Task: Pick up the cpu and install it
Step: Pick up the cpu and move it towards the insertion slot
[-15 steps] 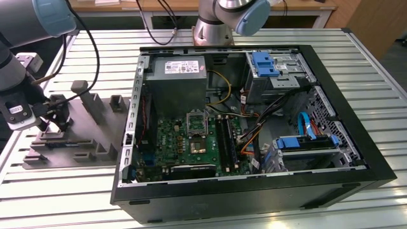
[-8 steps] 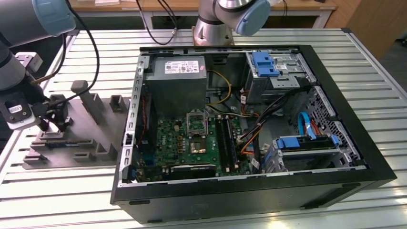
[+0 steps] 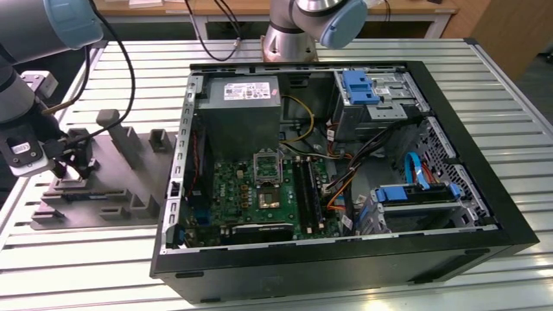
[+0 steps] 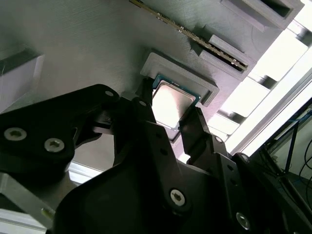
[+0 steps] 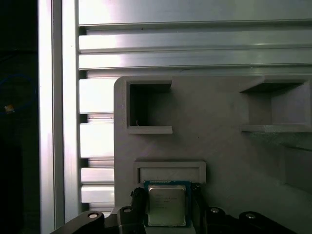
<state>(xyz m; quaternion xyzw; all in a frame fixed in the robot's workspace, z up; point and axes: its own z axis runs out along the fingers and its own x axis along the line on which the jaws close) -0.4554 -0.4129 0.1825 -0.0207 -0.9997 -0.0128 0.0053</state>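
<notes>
The black two-fingered gripper [image 3: 74,167] is down over the grey moulded plastic holder block [image 3: 116,197], at that block's edge towards the exterior view's left; the block lies on the slatted aluminium tabletop [image 3: 87,259], near its edge on the exterior view's left. In both wrist views the small flat square cpu [image 4: 170,103] [image 5: 166,204], silvery metal on top with a thin green rim, sits flat in a shallow raised grey pocket [image 4: 197,80] of the block, close to the block's edge beside the bare slats; the jaws are drawn in against two opposite sides of the cpu, grasping it where it lies. An open black computer case [image 3: 346,262] with a green motherboard [image 3: 250,188] lies beside the block, towards the exterior view's right.
</notes>
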